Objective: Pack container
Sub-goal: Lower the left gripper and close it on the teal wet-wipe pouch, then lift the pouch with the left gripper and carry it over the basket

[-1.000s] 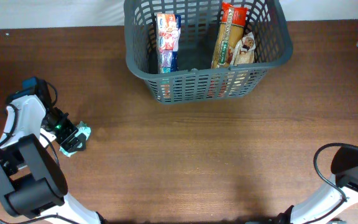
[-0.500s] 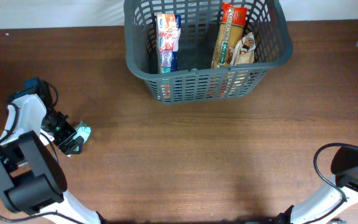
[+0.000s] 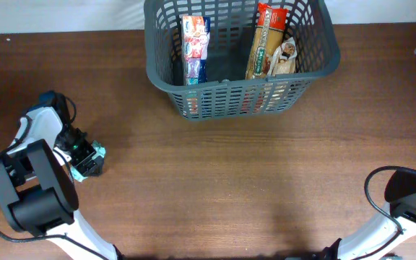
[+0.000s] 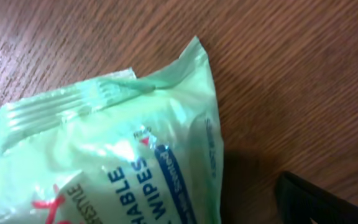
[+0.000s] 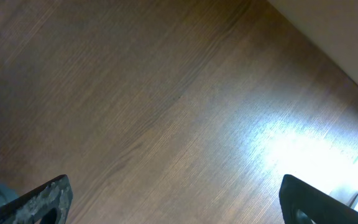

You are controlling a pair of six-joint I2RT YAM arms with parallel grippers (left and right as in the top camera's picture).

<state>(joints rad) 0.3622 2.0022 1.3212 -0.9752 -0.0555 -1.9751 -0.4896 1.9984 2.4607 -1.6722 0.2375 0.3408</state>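
- The large dark grey plastic basket [image 3: 237, 97] with slotted sides stands at the far edge of the brown wooden desk [image 3: 230, 180], about midway across and well away from both arms.
- Inside it, a tall box printed in red and blue [image 3: 194, 45] stands on the left. A long pasta packet with a red top [image 3: 266, 43] leans on the right, with a small clear bag [image 3: 287, 56] just beside it.
- The left fingers [image 4: 319, 202] are spread wide and grip nothing. They hover low over a pale green plastic packet of wipes [image 4: 104, 162] lying flat on the desk near its left edge (only one dark finger shows in the wrist view).
- Whether that finger touches the packet cannot be told.
- The right fingers [image 5: 45, 198] are also fully apart and empty, with bare wood grain between them.
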